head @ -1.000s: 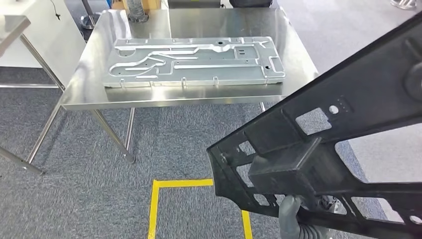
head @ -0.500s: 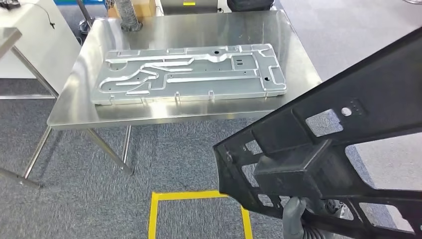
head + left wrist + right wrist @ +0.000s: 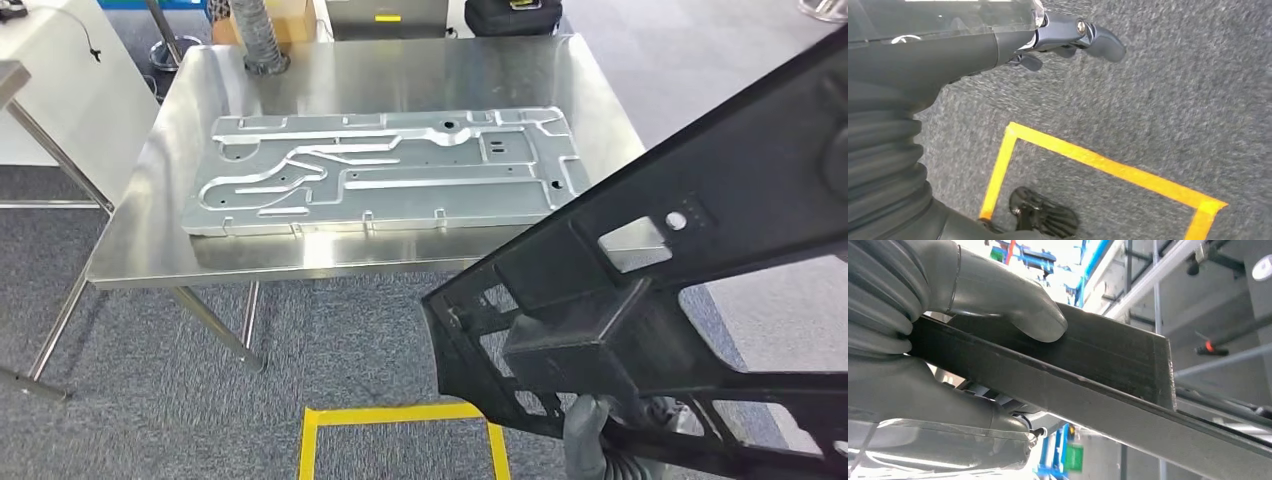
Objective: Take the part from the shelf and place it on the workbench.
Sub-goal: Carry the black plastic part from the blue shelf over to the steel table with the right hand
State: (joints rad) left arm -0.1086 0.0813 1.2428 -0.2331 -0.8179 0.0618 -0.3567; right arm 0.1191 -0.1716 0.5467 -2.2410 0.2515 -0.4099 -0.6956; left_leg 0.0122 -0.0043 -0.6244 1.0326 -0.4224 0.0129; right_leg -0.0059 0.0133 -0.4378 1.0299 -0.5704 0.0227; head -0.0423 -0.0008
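One black part point(image 3: 640, 300), a large openwork frame, was gripped by the right robot hand point(image 3: 948, 330), thumb pressed on its flat edge, held up over the grey carpet near the steel tabletop point(image 3: 400, 70). A silver stamped panel point(image 3: 385, 170) lay on that tabletop. The left robot hand point(image 3: 1068, 42) hung over the carpet holding nothing, fingers loosely spread.

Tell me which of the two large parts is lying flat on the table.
The silver metal panel, resting flat on the steel workbench. The black plastic frame is tilted in the air, gripped by the right robot hand.
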